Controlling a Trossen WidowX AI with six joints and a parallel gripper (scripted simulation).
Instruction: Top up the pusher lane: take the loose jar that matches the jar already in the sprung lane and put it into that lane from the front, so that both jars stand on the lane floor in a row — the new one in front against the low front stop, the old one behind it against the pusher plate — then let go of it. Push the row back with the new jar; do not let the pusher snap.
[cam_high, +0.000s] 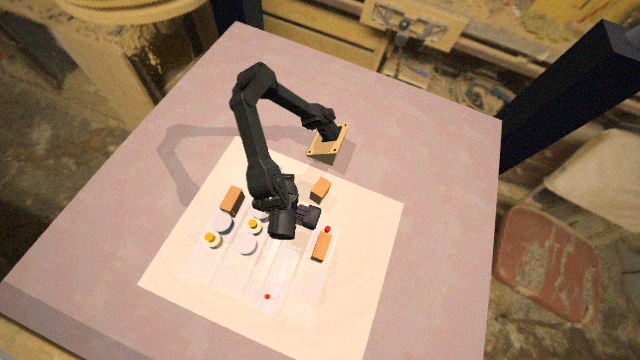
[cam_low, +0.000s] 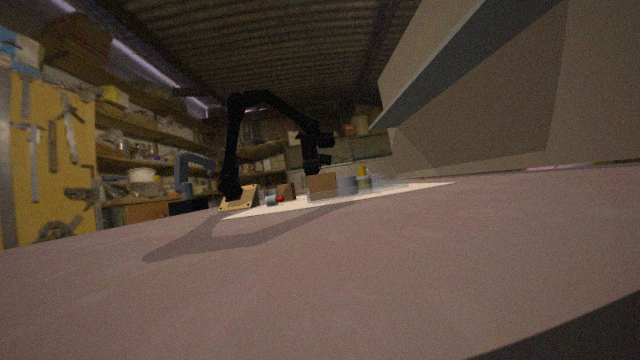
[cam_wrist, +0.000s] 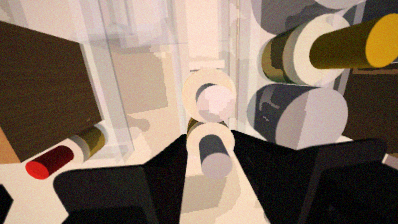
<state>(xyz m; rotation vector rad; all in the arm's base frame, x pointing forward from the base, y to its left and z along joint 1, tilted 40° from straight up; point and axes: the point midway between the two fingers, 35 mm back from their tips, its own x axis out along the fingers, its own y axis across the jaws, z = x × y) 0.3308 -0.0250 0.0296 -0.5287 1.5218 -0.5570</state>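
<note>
My gripper is shut on a jar with a pale collar and grey cap; its fingers stand at both sides of it. Directly beyond it in the wrist view, a jar with a pale collar and light cap stands in a clear-walled lane, with a thin white bar behind it. The two jars look close together or touching. The held jar's base and the low front stop are hidden, so I cannot tell whether it stands on the lane floor. In the top view the arm hides both jars.
Right of the lane in the wrist view are a grey round jar and a yellow-capped jar. On the left are a brown block and a red-capped item. More orange blocks stand near the lanes.
</note>
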